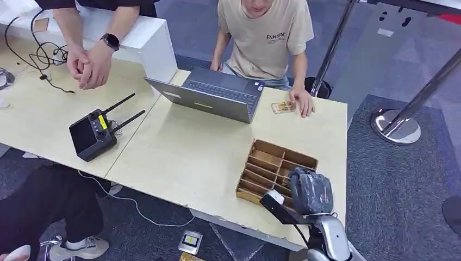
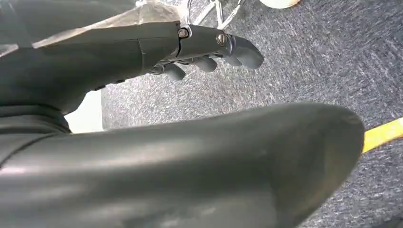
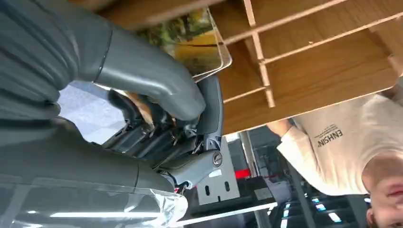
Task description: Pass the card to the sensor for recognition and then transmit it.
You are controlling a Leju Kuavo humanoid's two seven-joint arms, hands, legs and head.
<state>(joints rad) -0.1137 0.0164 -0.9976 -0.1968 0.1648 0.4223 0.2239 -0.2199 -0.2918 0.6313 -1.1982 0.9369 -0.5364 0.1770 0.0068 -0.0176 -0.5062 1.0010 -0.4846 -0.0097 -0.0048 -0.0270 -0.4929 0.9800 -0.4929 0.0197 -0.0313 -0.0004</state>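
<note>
My right hand point(image 1: 311, 190) is over the near right part of the compartmented light-brown wooden tray point(image 1: 266, 157), which sits on the pale wooden table point(image 1: 185, 157) toward its near right corner. In the right wrist view my right hand point(image 3: 161, 109) has its thick grey thumb and darker fingers point(image 3: 211, 107) closed on the edge of a thin, clear-edged card with a green and yellow printed picture point(image 3: 199, 45); the card is pinched and lies against the wooden dividers of the tray point(image 3: 304, 71). Which compartment it occupies I cannot tell.

My left hand point(image 2: 209, 52) hangs over grey carpet point(image 2: 304, 61). Its fingers point(image 2: 237, 50) are lightly curled and close together, with nothing between them.

On the far side of the table, a grey open laptop point(image 1: 215, 97) stands left of the tray and well apart from it. Just right of the laptop, a second small yellowish printed card point(image 1: 282, 107) lies flat at the far edge, with the hand point(image 1: 301, 102) of a person in a beige T-shirt point(image 1: 266, 32) touching it. On the left table section lies a black handheld remote controller with two antennas point(image 1: 95, 133). Beyond it, a second person's clasped hands point(image 1: 87, 65) rest on the table, a dark watch on one wrist. Black cables point(image 1: 41, 54) trail at the far left. Chrome stanchion posts with a round base point(image 1: 396, 126) stand on the carpet to the right of the table.
</note>
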